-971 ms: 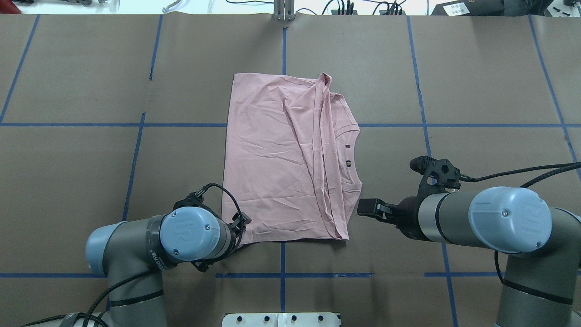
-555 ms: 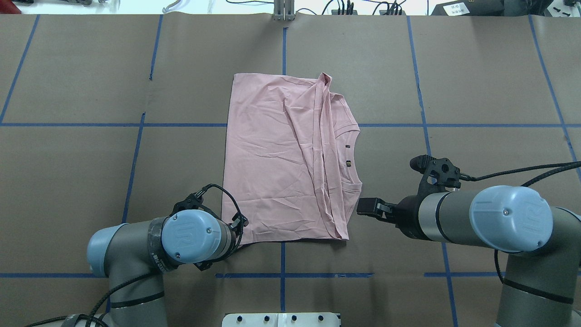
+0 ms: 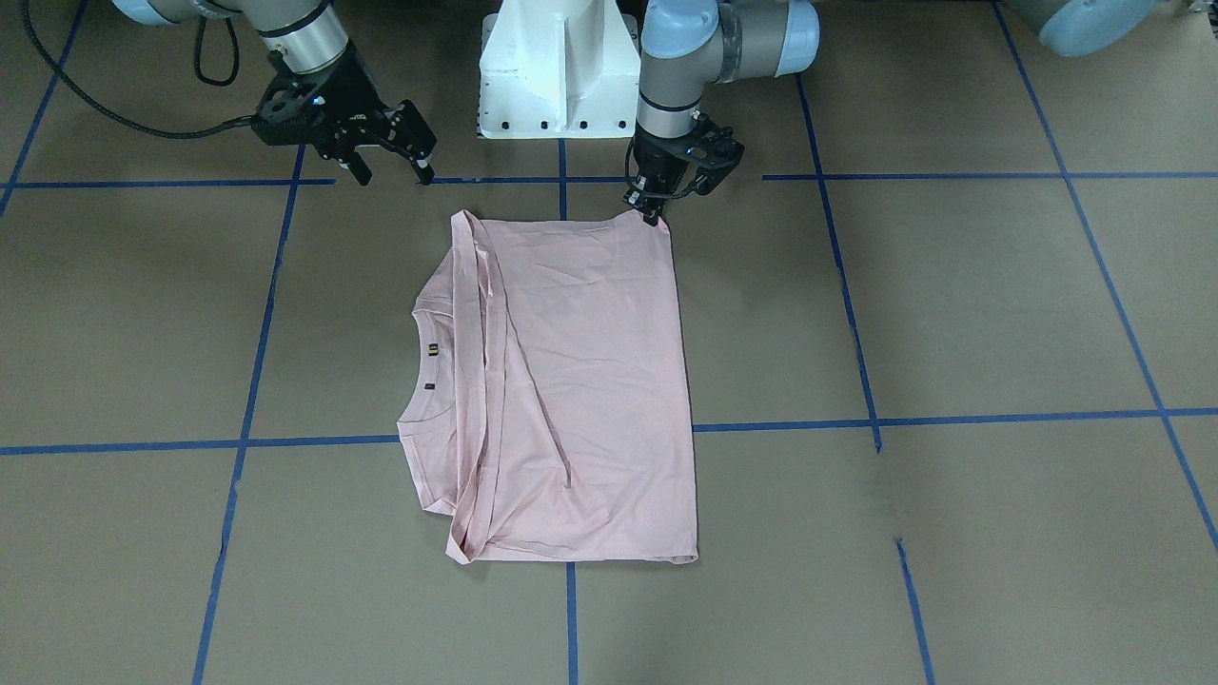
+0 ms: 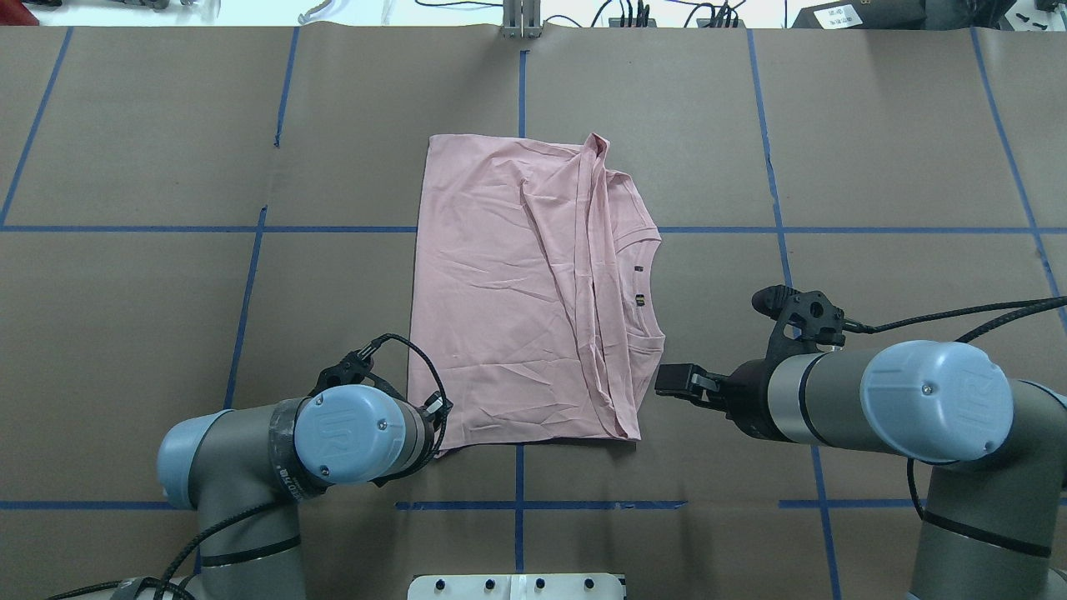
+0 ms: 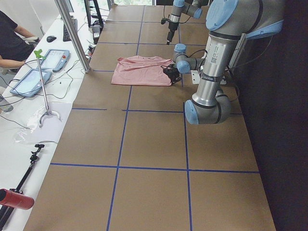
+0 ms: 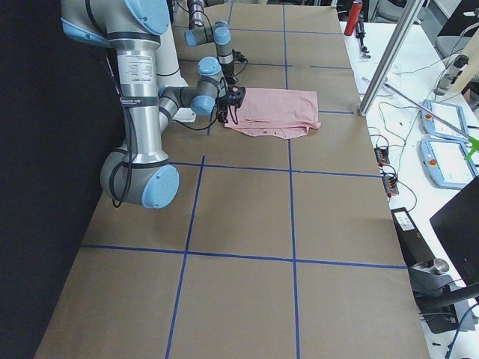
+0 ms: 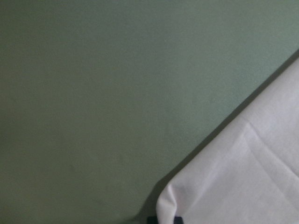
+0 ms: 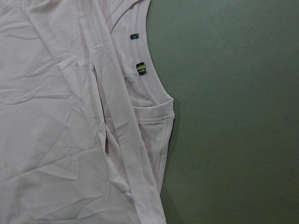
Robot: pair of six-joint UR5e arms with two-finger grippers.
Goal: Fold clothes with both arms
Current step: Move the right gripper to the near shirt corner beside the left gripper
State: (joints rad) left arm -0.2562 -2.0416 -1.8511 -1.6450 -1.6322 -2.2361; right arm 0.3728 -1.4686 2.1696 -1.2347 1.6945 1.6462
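Table (image 4: 125,333): covered in brown paper and marked into big squares w/ blue tape.
T-shirt (image 4: 500,292): pale pink and creased. It is laid flat near the table's ctr, in front of the robot, betw. the two arms. A plain pink side is turned up. A long folded band of fabric is laid across it just beside the neck opening.
R arm (image 4: 875,400): grey w/ light-blue caps. It is brought in from the robot's right, w/ the forearm held low and pointed at the T-shirt's neck side.
L arm (image 4: 250,450): same build, bent down over the T-shirt's near corner on the robot's left.
Base (image 3: 557,67): white, set at the robot's table edge betw. the arms.
R gripper (image 3: 392,173): fingers are spread wide and nothing is held. It is kept just beside the T-shirt's near shoulder, apart from the fabric.
L gripper (image 3: 653,211): fingers are drawn close together, and the T-shirt's near left corner appears to be pinched betw. the tips.
Collar (image 8: 149,70): ribbed, turned toward the robot's right.
Tags (image 8: 140,68): two small ones, fixed on the collar band.
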